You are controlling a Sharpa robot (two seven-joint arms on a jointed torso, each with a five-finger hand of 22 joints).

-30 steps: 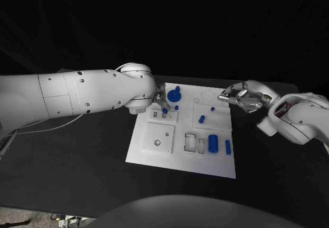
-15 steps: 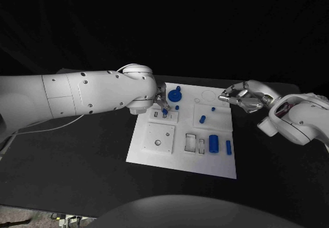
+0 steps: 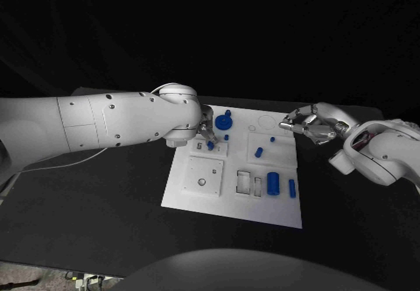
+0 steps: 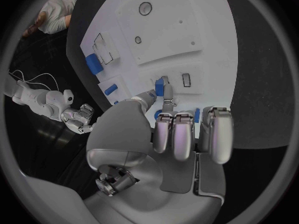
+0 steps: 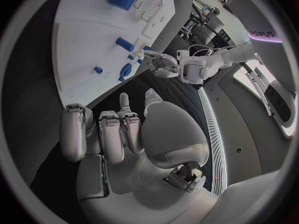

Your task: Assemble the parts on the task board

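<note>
The white task board (image 3: pixel 229 206) lies in the middle of the black table. My left hand (image 3: pixel 204 126) hovers over its far left part and pinches a small blue part (image 3: pixel 211 145) between thumb and finger. In the left wrist view this part (image 4: pixel 159 87) hangs right at two small slots (image 4: pixel 186 79) of the board (image 4: pixel 187 30), under the hand (image 4: pixel 181 134). My right hand (image 3: pixel 308 124) hangs beside the board's far right corner, fingers curled in and holding nothing; the right wrist view shows it (image 5: pixel 118 129) the same way.
On the board lie a round blue piece with a peg (image 3: pixel 224 123), two small blue pegs (image 3: pixel 226 137), a short blue piece (image 3: pixel 258 151), a blue cylinder (image 3: pixel 272 182) and a thin blue bar (image 3: pixel 291 188). A square plate with a hole (image 3: pixel 202 176) sits near left.
My left hand has edged a little toward the near side, carrying the small blue part lower over the slots. The right hand has stayed put.
</note>
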